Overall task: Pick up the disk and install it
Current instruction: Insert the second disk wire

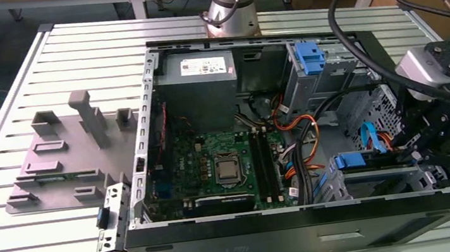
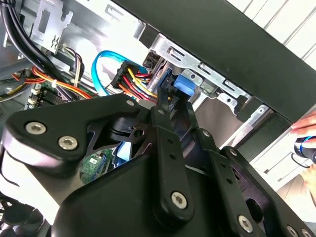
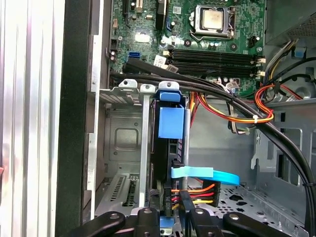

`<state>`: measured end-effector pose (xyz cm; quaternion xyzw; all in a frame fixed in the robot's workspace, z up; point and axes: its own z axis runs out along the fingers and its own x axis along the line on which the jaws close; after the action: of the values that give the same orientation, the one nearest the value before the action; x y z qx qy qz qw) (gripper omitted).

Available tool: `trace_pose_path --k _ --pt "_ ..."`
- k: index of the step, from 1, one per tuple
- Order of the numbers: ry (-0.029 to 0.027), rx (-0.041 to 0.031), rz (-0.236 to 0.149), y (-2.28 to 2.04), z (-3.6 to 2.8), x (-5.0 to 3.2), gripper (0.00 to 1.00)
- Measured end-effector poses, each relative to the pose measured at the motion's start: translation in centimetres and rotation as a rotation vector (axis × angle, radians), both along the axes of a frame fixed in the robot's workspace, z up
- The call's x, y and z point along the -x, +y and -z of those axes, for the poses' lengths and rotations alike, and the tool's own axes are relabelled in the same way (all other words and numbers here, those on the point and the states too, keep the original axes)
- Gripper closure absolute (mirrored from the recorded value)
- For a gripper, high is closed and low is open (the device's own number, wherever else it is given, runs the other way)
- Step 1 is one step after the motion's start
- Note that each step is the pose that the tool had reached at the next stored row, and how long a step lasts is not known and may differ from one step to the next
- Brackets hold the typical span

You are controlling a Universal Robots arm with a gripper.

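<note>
Pincer (image 2: 175,101) is right up close in both wrist views, black links and all, closed down narrow on the near end of the disk (image 3: 169,150). Disk stands on edge in the metal drive cage (image 3: 123,143) of the open computer case (image 1: 306,240), with its blue tab (image 3: 171,122) at the end toward the motherboard (image 3: 197,39). Blue flat cable (image 3: 207,174) and coloured power wires (image 3: 200,190) sit just beside it. Case lies on the slatted table (image 1: 27,250).
</note>
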<state>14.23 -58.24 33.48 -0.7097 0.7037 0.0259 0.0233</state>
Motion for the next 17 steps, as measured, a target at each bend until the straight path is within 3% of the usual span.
trace_pose_path --k 9,17 --pt "-0.0108 -0.0001 0.0 0.01 0.01 0.45 0.7" --pt "-0.0113 -0.0001 0.0 0.06 0.01 0.46 0.7"
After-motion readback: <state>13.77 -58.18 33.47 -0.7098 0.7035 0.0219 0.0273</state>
